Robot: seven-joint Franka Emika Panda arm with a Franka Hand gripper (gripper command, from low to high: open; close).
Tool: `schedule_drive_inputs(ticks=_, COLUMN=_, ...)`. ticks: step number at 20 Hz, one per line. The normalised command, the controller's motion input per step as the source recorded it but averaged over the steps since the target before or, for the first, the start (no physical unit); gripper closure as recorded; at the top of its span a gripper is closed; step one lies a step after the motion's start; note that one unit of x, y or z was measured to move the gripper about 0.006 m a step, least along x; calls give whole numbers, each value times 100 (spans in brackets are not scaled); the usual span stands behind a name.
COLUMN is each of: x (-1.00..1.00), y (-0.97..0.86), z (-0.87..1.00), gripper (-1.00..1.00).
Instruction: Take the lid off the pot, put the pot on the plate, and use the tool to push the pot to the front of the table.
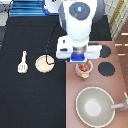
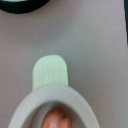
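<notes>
The pale-pink pot stands uncovered on the pinkish stove panel, with reddish-orange contents showing inside. My gripper hangs right over the pot's far rim, well above it. In the wrist view the pot's rim and one side tab show in the lower half. The lid is out of view. On the black table, the beige plate lies to the exterior view's left of the pot. The cream spatula lies further left.
A large grey-beige pan with a long handle sits at the exterior view's bottom right on the stove panel. Black burners lie to the right of the pot. Part of the pan shows at the wrist view's edge.
</notes>
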Motion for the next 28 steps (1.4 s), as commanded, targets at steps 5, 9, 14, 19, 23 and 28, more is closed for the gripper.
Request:
schedule_drive_inputs(ticks=5, x=-8, y=-1, z=-50, gripper=-100)
schedule_drive_inputs(ticks=9, x=-45, y=-1, z=-57, gripper=-100)
schedule_drive_inputs(ticks=14, x=-30, y=-1, z=-48, gripper=-100)
schedule_drive_inputs(ticks=19, x=-8, y=0, z=-19, gripper=100)
schedule_drive_inputs(ticks=23, x=-4, y=0, z=-1, gripper=100)
schedule_drive_inputs(ticks=28, x=-8, y=0, z=0, gripper=100)
